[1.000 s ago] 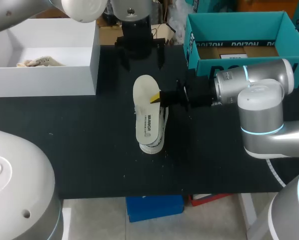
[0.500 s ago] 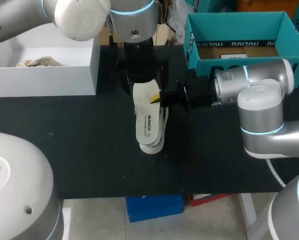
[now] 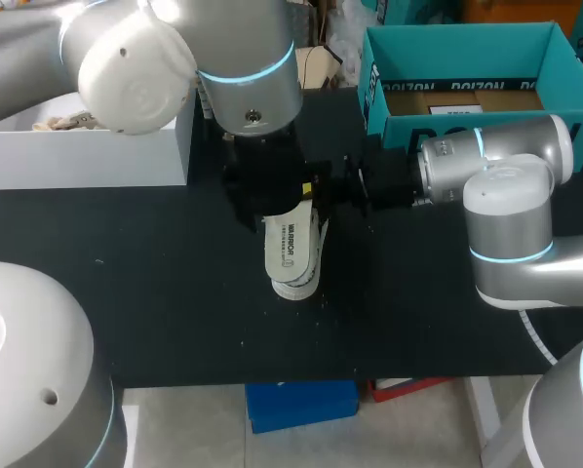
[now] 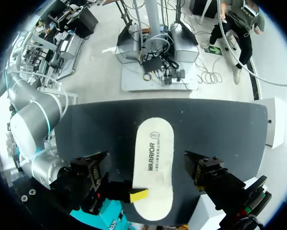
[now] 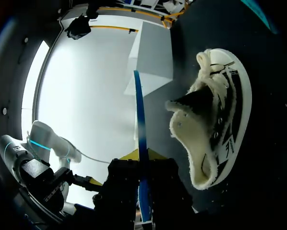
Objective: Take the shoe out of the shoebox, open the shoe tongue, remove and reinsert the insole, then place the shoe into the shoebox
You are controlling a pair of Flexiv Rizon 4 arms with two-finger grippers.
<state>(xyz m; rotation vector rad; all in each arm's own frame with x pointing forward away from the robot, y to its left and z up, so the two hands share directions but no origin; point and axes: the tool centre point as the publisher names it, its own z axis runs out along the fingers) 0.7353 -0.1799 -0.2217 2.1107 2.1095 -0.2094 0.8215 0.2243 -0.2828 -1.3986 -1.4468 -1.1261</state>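
A white insole [image 3: 288, 250] hangs flat over the white shoe [image 3: 314, 255], which stands on its sole on the black table [image 3: 174, 292]. My right gripper [image 3: 313, 188] comes in from the right and is shut on the insole's edge near its far end. From the right wrist view the insole [image 5: 140, 124] is a thin blue line running out from between the yellow tips [image 5: 142, 154], with the shoe [image 5: 220, 129] beside it. My left gripper [image 3: 272, 207] hangs open over the insole's far end. Its black fingers [image 4: 91, 173] stand wide on both sides of the insole [image 4: 154, 163] without touching it.
The white shoebox [image 3: 87, 156] with crumpled paper [image 3: 65, 122] inside stands at the back left. A teal box [image 3: 457, 58] sits at the back right, behind my right arm. A blue crate [image 3: 301, 405] shows below the table's front edge.
My left arm has come forward from the table's back edge and now covers the insole's far end. The right arm, insole and shoe have not moved.
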